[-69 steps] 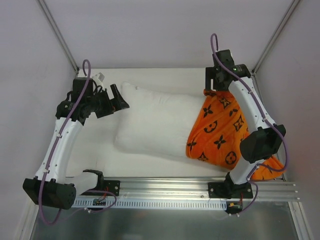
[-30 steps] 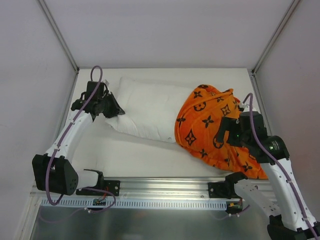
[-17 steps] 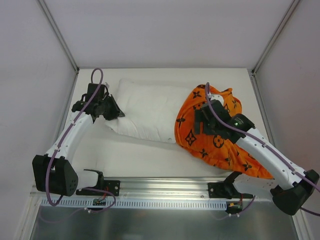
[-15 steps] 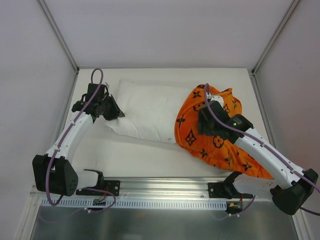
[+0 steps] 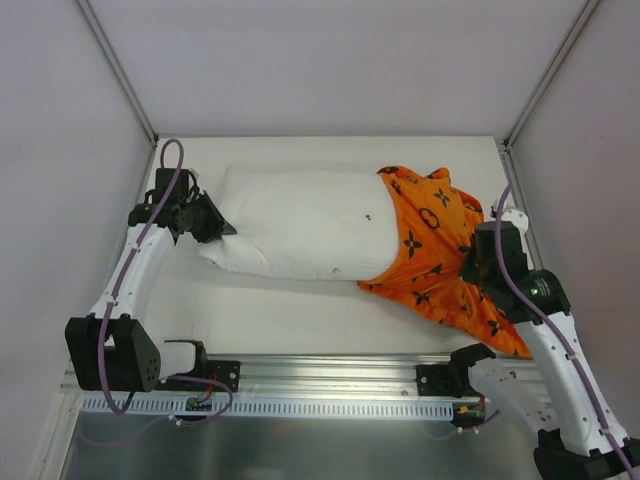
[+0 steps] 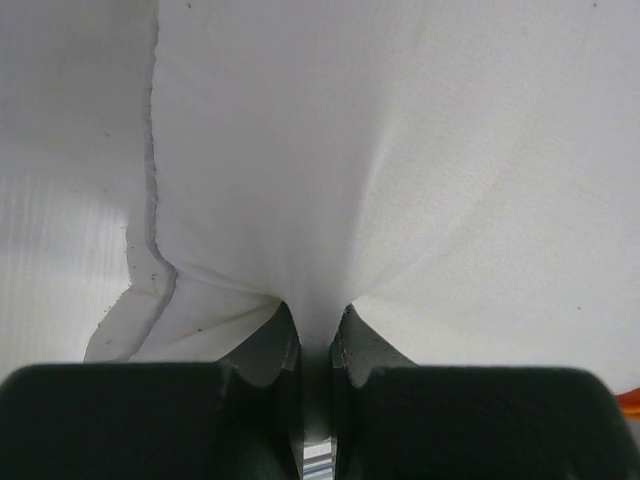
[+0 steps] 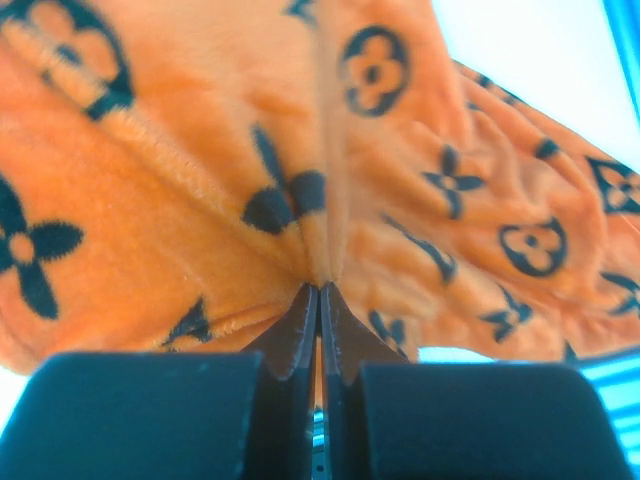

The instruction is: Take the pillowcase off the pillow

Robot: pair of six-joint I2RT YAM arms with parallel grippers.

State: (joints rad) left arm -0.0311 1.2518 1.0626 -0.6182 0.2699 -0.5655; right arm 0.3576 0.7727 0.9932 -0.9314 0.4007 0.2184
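Observation:
The white pillow (image 5: 295, 225) lies across the back of the table, its right end still inside the orange pillowcase (image 5: 430, 240) printed with black motifs. At the pillow's left end my left gripper (image 5: 212, 226) is shut on a fold of white pillow fabric (image 6: 318, 290), pinched between the fingertips (image 6: 274, 335). My right gripper (image 5: 480, 262) sits over the pillowcase at the right. Its jaws are shut on a ridge of orange plush (image 7: 320, 262). The pillowcase (image 7: 200, 170) fills the right wrist view.
White walls with metal corner posts (image 5: 115, 70) enclose the table on three sides. An aluminium rail (image 5: 330, 385) carrying the arm bases runs along the near edge. Loose pillowcase fabric trails toward the near right corner (image 5: 500, 335).
My right gripper closed on the pillowcase and pulled it right, baring more of the pillow. My left gripper, still gripping, has shifted left and pulled the pillow straighter.

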